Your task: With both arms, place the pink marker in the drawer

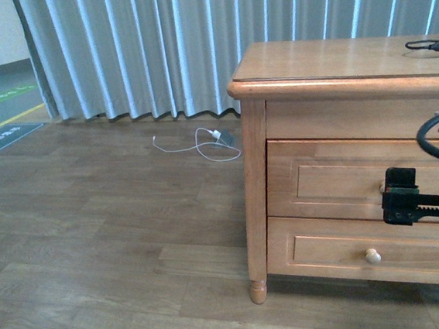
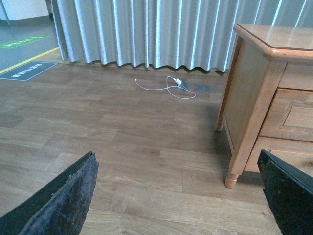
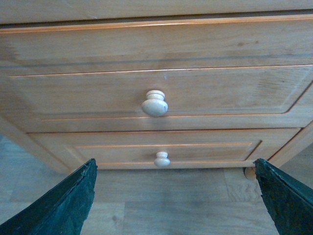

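Observation:
The honey-brown dresser (image 1: pixel 326 61) stands at the right. Its upper drawer (image 1: pixel 338 180) is shut. My right gripper (image 1: pixel 400 196) hangs open in front of that drawer and hides its knob in the front view. In the right wrist view the open gripper (image 3: pixel 175 196) faces the upper drawer (image 3: pixel 220 93), with its round knob (image 3: pixel 155 103) straight ahead and apart from the fingers. My left gripper (image 2: pixel 178 196) is open and empty over bare floor, left of the dresser (image 2: pixel 249 88). The pink marker is not in view.
A white charger block with a black cable (image 1: pixel 433 45) lies on the dresser top at the far right. The lower drawer has its own knob (image 3: pixel 162 159). A white cable (image 1: pixel 209 142) lies on the wooden floor near the grey curtain (image 1: pixel 154 46).

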You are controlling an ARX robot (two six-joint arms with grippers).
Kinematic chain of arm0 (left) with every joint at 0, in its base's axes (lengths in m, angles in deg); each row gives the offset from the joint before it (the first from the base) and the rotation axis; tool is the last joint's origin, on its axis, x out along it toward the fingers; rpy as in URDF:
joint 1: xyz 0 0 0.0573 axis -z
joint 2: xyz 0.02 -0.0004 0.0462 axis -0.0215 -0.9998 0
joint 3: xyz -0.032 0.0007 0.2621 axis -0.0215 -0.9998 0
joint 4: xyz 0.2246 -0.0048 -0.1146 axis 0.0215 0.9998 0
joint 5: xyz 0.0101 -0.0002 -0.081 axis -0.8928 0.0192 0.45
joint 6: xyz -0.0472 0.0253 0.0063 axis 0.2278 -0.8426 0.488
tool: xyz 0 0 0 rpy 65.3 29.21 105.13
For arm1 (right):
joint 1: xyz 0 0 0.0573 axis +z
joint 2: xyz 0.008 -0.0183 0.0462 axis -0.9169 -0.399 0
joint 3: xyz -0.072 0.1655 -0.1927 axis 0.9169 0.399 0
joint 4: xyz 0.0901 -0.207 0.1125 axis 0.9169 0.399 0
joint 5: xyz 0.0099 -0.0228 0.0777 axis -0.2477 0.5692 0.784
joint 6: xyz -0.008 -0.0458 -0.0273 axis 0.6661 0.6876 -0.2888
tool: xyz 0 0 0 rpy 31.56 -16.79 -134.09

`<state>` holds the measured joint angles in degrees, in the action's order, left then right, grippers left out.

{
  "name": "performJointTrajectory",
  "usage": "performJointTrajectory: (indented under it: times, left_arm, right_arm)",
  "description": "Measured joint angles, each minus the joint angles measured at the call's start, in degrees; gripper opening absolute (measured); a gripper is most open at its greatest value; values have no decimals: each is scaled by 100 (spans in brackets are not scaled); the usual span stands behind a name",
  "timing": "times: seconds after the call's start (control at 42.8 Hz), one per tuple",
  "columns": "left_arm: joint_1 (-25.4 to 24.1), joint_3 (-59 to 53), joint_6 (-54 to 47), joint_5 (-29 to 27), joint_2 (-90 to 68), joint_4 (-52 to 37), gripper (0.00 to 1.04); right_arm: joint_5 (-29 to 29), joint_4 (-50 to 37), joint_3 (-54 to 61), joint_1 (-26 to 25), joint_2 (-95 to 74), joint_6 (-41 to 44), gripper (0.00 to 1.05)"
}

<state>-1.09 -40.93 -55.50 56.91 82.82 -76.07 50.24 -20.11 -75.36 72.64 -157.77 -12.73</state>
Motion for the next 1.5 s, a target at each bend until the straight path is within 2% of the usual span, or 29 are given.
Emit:
performJointTrajectory:
  times: [0.374, 0.514, 0.748, 0.864, 1.005, 1.028, 1.098, 1.168, 1.238, 1.332, 1.449, 1.495]
  left_arm:
    - [0, 0, 2, 0, -2, 0, 99]
    - [0, 0, 0, 0, 0, 0, 99]
    - [0, 0, 0, 0, -2, 2, 99]
    - [0, 0, 0, 0, 0, 2, 99]
    - [0, 0, 0, 0, -2, 2, 99]
    - [0, 0, 2, 0, 0, 2, 99]
    - [0, 0, 0, -2, 0, 2, 99]
    - [0, 0, 0, -2, 0, 4, 99]
    - [0, 0, 2, -7, 0, 9, 99]
    - [0, 0, 0, -4, 0, 9, 99]
    - [0, 0, 0, 0, 0, 9, 99]
    - [0, 0, 0, -4, 0, 9, 99]
  right_arm:
    - [918, 2006, 1917, -111, 3851, -264, 96]
    - [1425, 2946, 2455, -442, 5372, -463, 96]
    - [2260, 4911, 3093, -1303, 7997, -496, 96]
    - [2354, 5178, 3209, -1775, 8804, -457, 96]
    - [2354, 5184, 3217, -1818, 8835, -448, 96]
    - [2367, 4955, 3309, -1821, 8891, -374, 94]
    - [2236, 3488, 3967, -1729, 9193, 247, 80]
    - [2096, 3016, 4092, -1589, 9403, 549, 68]
    - [1947, 3080, 4092, -1416, 9632, 741, 52]
    - [1309, 3283, 4092, -933, 9801, 813, 38]
    - [1250, 3432, 4092, -656, 9965, 866, 20]
    - [1224, 3508, 4092, -640, 10048, 874, 9]
